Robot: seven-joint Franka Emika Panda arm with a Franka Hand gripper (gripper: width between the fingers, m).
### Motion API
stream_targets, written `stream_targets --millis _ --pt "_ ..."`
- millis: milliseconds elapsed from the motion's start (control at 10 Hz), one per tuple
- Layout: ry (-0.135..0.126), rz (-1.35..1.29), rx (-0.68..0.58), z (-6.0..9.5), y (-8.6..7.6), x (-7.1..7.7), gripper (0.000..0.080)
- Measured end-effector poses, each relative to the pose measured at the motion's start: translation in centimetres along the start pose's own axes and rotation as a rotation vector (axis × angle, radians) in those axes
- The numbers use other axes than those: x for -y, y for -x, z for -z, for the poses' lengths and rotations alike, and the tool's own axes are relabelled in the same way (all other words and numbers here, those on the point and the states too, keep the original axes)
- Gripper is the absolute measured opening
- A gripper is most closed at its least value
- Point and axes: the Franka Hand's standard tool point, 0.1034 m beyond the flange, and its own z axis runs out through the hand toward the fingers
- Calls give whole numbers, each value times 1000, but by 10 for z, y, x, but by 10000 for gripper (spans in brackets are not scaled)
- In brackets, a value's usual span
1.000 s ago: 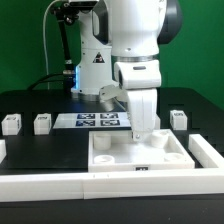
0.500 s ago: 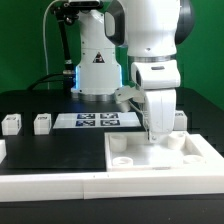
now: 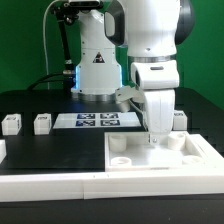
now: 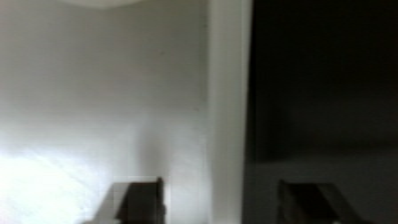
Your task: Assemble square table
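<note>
no word, brand or number can be read in either view; signs and tags only.
- robot base (image 3: 95,62), upper centre of the exterior view: small dark triangular sign (image 3: 97,57) on the white casing, print too small to read.
- marker board (image 3: 60,121), centre: two rows of black-and-white marker tags (image 3: 98,121).
- leg post (image 3: 11,124) at far left, its neighbour (image 3: 42,123), and one at right (image 3: 180,119): a dark tag on each top side.
- square table slab (image 3: 165,158), lower right: small black-and-white edge tag (image 3: 141,170) on its front edge.

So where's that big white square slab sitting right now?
In the exterior view the square table slab lies flat on the black worktop at the lower right, in front of the marker board, with the gripper down at its far edge.
</note>
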Motion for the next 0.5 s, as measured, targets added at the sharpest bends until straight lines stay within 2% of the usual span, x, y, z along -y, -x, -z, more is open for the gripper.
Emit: stream_targets --millis 100,200,300,400,500 --pt "0 0 0 0 0 0 449" --pt "0 -1 0 0 0 0 449" --pt "0 -1 0 0 0 0 606" --pt "0 -1 0 0 0 0 606" --pt "0 -1 0 0 0 0 642"
